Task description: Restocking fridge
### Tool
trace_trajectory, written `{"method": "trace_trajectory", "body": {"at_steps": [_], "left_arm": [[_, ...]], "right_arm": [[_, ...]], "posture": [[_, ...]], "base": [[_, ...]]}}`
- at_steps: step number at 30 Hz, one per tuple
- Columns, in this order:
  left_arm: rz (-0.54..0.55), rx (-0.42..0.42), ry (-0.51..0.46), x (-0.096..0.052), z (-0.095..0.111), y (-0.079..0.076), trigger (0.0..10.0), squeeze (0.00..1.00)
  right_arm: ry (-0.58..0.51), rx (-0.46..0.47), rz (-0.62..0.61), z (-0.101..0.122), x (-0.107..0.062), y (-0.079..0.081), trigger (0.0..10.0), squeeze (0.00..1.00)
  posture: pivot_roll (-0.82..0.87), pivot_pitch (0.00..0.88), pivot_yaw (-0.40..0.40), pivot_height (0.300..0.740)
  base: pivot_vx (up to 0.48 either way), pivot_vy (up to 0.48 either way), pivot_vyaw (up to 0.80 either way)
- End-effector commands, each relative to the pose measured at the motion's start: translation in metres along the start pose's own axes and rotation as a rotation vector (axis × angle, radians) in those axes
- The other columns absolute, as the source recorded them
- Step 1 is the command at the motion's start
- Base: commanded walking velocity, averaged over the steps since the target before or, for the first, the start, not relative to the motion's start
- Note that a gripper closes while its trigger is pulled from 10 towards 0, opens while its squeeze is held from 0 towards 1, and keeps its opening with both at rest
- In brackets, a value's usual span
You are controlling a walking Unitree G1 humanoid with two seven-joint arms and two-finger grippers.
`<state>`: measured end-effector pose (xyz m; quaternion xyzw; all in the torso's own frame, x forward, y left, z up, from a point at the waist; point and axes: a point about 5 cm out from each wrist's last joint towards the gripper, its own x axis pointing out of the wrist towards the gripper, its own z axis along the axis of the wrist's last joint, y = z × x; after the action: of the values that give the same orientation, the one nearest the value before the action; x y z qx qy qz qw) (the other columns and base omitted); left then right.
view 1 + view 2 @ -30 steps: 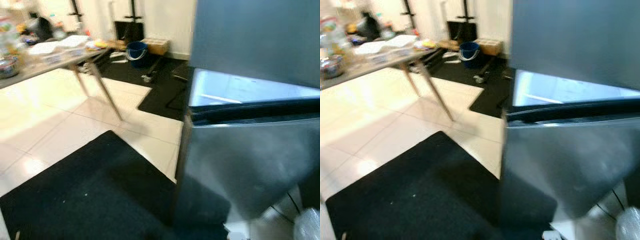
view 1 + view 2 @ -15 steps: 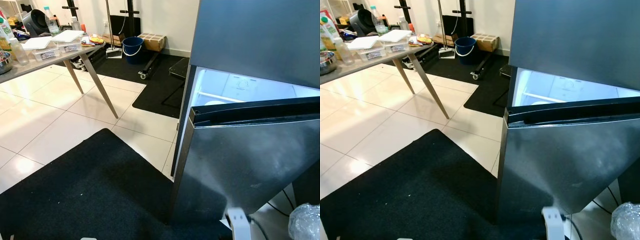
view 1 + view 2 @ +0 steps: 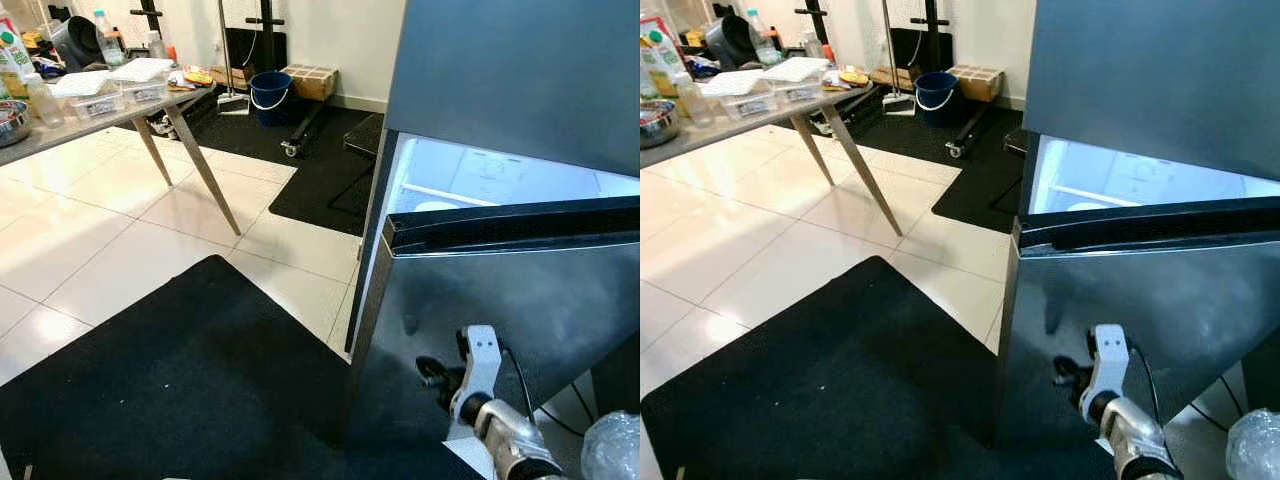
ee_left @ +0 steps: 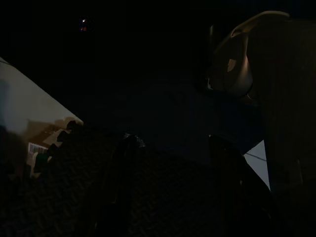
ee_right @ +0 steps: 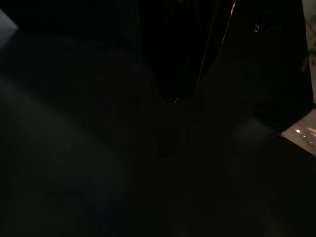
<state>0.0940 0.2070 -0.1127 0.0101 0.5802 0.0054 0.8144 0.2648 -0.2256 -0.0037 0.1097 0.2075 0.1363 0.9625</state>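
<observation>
The grey fridge stands on the right. Its lower door is swung partly out, and the lit white inside shows behind the door's top edge. My right arm rises from the bottom right, and my right gripper is close against the door's outer face, low down. The right wrist view is almost black. In the dim left wrist view my left gripper hangs over the black mat, its two fingers apart with nothing between them.
A black mat covers the floor before the fridge, with white tiles beyond. A slant-legged table at far left carries boxes, bottles and a bowl. A blue bucket stands by the back wall. A crumpled clear bag lies at bottom right.
The blur from one second ago has cleared and the view has shifted slightly. My right arm has come up into view and now sits in front of the lower fridge door.
</observation>
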Motion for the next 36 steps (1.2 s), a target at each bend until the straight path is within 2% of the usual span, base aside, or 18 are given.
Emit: {"method": "trace_trajectory", "body": {"at_steps": [1, 10, 19, 28, 32, 36], "left_arm": [[0.002, -0.007, 0.009, -0.001, -0.004, 0.002, 10.0, 0.00], [0.003, -0.004, 0.013, -0.001, -0.006, 0.003, 10.0, 0.00], [0.003, -0.003, 0.018, -0.002, -0.009, 0.004, 10.0, 0.00], [-0.002, 0.004, 0.047, -0.004, -0.025, 0.004, 10.0, 0.00], [0.002, 0.000, 0.080, -0.009, -0.045, 0.007, 10.0, 0.00], [0.004, -0.002, 0.092, -0.011, -0.053, 0.008, 10.0, 0.00]], "right_arm": [[-0.037, -0.007, 0.020, 0.009, 0.003, 0.001, 10.0, 0.00], [-0.147, -0.031, 0.095, 0.039, 0.017, 0.012, 10.0, 0.00], [-0.200, -0.069, 0.139, 0.062, 0.031, 0.024, 10.0, 0.00], [-0.207, -0.112, 0.161, 0.083, 0.046, 0.038, 10.0, 0.00], [-0.225, -0.144, 0.173, 0.100, 0.052, 0.044, 10.0, 0.00], [-0.240, -0.165, 0.171, 0.114, 0.057, 0.048, 10.0, 0.00]], "posture": [[-0.06, 0.045, -0.005, 0.740], [-0.06, 0.050, -0.001, 0.740], [-0.06, 0.072, 0.001, 0.740], [-0.03, 0.130, -0.010, 0.740], [-0.01, 0.179, -0.020, 0.740], [0.00, 0.203, -0.028, 0.740]], "base": [[0.000, 0.000, 0.00], [0.000, 0.000, 0.00], [0.000, 0.000, 0.00], [0.000, 0.000, 0.00], [0.000, 0.000, 0.00], [0.000, 0.000, 0.00]]}}
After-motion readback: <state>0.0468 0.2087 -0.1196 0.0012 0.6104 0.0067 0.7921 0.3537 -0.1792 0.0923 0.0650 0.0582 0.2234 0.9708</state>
